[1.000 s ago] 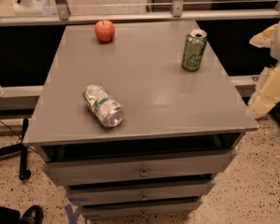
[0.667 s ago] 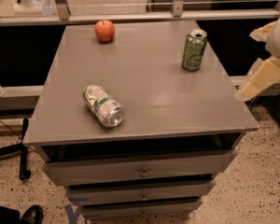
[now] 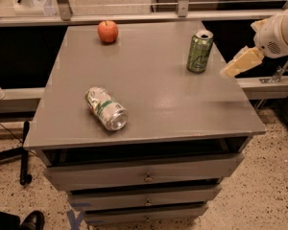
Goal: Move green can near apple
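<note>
Gripper (image 3: pixel 240 61) right of green can (image 3: pixel 200 51), wide open — we come in level, mid-body, keeping can upright.

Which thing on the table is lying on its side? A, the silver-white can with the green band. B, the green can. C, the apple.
A: the silver-white can lies on its side at front left; the green can stands upright at back right, with the hand hovering just right of it, not touching.
</note>
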`<action>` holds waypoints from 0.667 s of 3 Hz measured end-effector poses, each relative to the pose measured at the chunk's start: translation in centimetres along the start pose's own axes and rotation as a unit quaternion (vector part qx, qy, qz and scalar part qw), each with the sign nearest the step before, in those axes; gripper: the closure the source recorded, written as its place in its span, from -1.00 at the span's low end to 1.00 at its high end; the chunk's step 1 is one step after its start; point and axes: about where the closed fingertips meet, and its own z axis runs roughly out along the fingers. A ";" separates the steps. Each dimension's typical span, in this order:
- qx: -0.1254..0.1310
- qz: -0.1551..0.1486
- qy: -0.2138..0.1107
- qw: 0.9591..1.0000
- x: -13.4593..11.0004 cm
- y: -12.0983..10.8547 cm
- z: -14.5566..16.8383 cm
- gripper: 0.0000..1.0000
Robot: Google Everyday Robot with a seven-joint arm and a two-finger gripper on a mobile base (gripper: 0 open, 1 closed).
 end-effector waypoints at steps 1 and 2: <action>0.033 0.038 -0.046 0.998 -0.7 -3.5 3.5 -1.00; 0.039 0.074 -0.087 0.993 -1.8 -5.4 6.2 -1.00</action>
